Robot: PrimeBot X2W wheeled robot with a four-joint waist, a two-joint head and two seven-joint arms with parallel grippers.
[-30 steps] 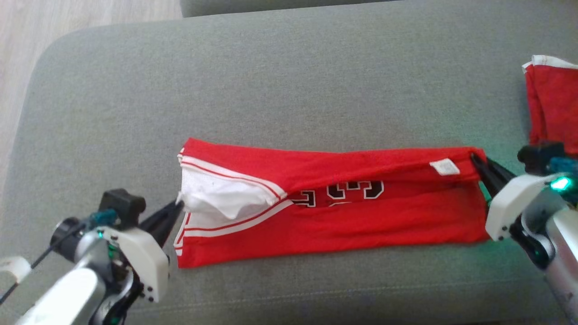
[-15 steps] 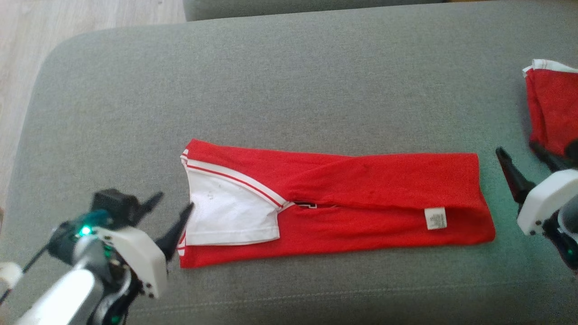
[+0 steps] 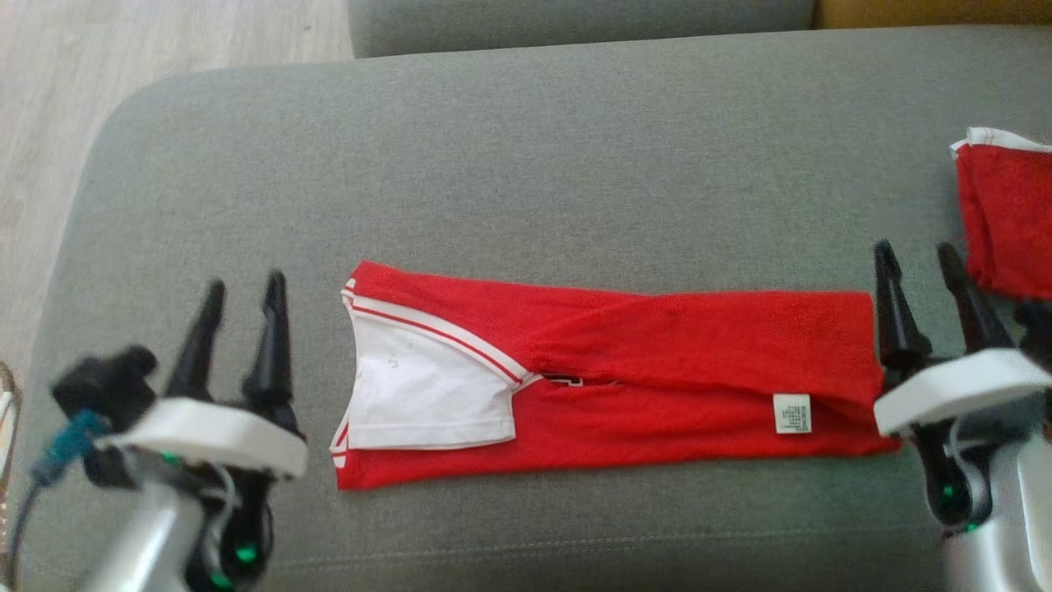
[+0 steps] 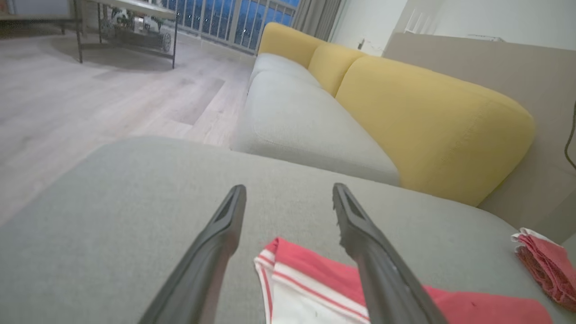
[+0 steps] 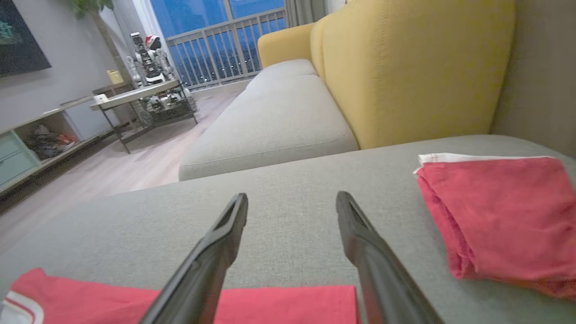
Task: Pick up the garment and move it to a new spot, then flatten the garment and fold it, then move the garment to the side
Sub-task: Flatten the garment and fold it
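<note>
Broad and flat across the head view: a grey cushion [image 3: 526, 148], with a yellow backrest [image 4: 427, 112] behind the neighbouring seat and wooden floor [image 3: 49, 82] beyond the rounded left corner.

Lying at the middle of that cushion: the garment [image 3: 657, 353], red, folded lengthwise into a long narrow strip running left to right. At its left end, a white panel edged with red and white stripes; near its right end, low on the front fold, a small white label [image 3: 792, 413]. Flat on the fabric, not lifted anywhere, not touched by either arm.

At the lower left, the left arm [image 3: 140, 526], pale forearm rising from the bottom edge, wrist level. Left gripper [image 3: 245, 281] pointing up the view, just beside the garment's left end but apart from it. Fingers spread well apart, nothing between them; in the left wrist view [image 4: 289, 186], raised above the striped corner of the garment [image 4: 310, 265].

At the lower right, the right arm [image 3: 1003, 510], posed as a mirror of the other. Right gripper [image 3: 915, 247] also pointing up the view, by the garment's right edge, fingers parted wide and empty; in the right wrist view [image 5: 292, 195], held over that red edge [image 5: 279, 301].

Further right, near the cushion's edge and apart from the garment: a smaller folded red cloth [image 3: 1007, 222] with a white hem.
</note>
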